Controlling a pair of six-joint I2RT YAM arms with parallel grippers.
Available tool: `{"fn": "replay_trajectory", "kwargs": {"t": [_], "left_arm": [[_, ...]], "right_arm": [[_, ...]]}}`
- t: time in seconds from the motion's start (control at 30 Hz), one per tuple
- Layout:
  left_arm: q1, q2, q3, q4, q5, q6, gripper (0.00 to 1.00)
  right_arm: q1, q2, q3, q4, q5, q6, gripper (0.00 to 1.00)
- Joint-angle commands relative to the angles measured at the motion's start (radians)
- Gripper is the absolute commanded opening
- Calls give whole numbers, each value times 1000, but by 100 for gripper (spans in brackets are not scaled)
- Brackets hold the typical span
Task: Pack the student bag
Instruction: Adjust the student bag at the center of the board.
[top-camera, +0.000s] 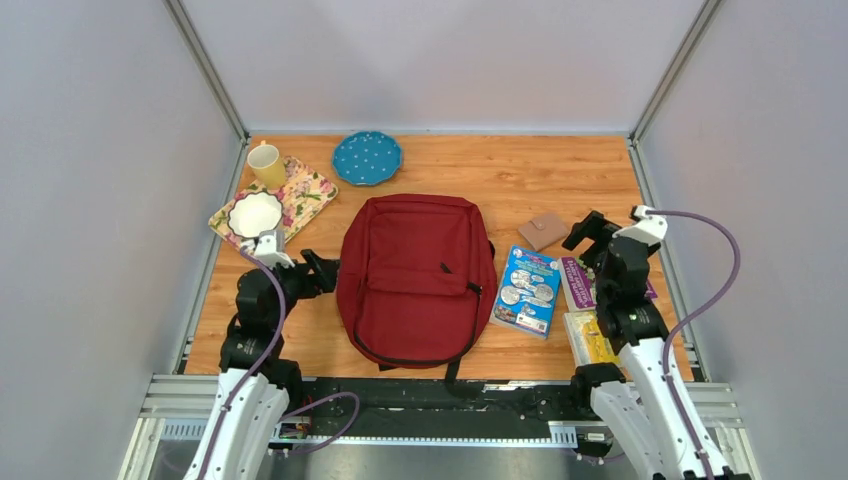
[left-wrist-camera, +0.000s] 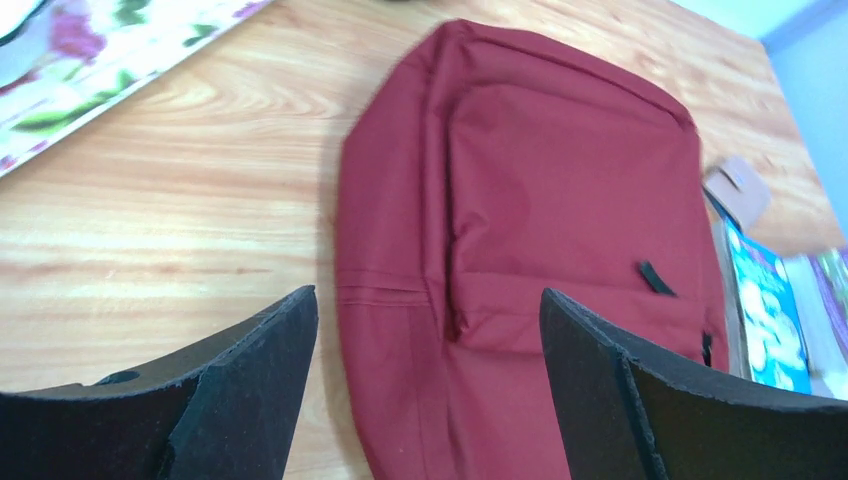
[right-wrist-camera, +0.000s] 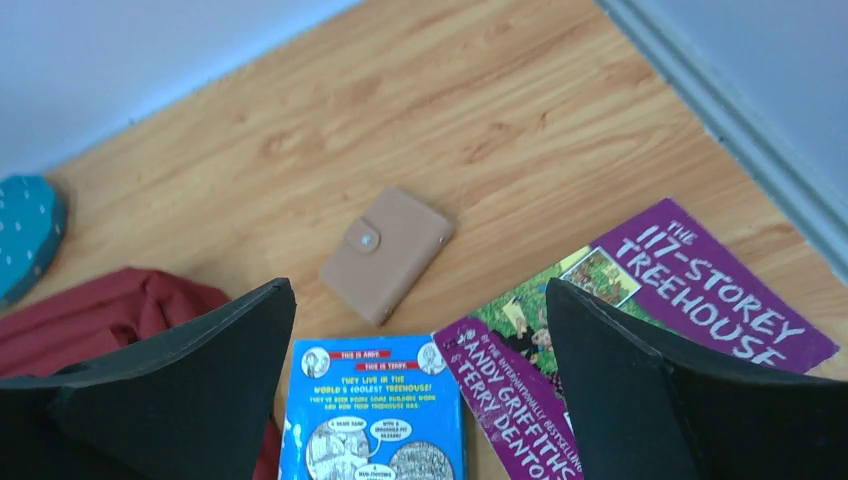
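I find the large dark red fabric backpack (top-camera: 415, 275) lying flat and closed at centre frame, my left claw (left-wrist-camera: 428, 300) and right claw (right-wrist-camera: 420, 290) both spread wide and empty, and judge it soft, light, floppy, best pinched at its black zipper pull (left-wrist-camera: 655, 278).

Found matt, finely woven cloth on the student bag (top-camera: 415, 270). Noted smooth, faintly sheened wood grain across the table (top-camera: 540, 180). Saw glossy printed paper covers on the blue book (top-camera: 527, 290) and purple book (right-wrist-camera: 690, 270), soft matt leather-like skin on the wallet (right-wrist-camera: 385, 252), rough matt black pads (left-wrist-camera: 250, 390) on the left gripper (left-wrist-camera: 428, 295).
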Motion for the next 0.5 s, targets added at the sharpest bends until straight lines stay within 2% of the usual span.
{"fn": "replay_trajectory", "kwargs": {"t": [0.0,0.03,0.07,0.13,0.2,0.27,0.3,0.47], "left_arm": [[5,-8,55,-135,-265,-214,89],[5,-5,70,-192,-294,-268,88],[5,-3,72,-223,-254,-267,89],[5,-2,57,-184,-87,-222,89],[5,6,63,-203,-63,-263,89],[5,6,66,-281,-112,-343,89],[5,5,66,-298,-127,-357,94],[5,-3,-21,-211,32,-339,94]], "right_arm": [[-10,84,99,-145,-263,-9,100],[-8,97,110,-139,-340,-36,100],[-10,121,123,-135,-440,-40,100],[-8,143,133,-145,-419,33,100],[-10,169,140,-147,-401,72,100],[-11,184,146,-122,-431,53,100],[-10,190,151,-109,-427,59,100],[-10,187,180,-124,-479,58,100]]}}
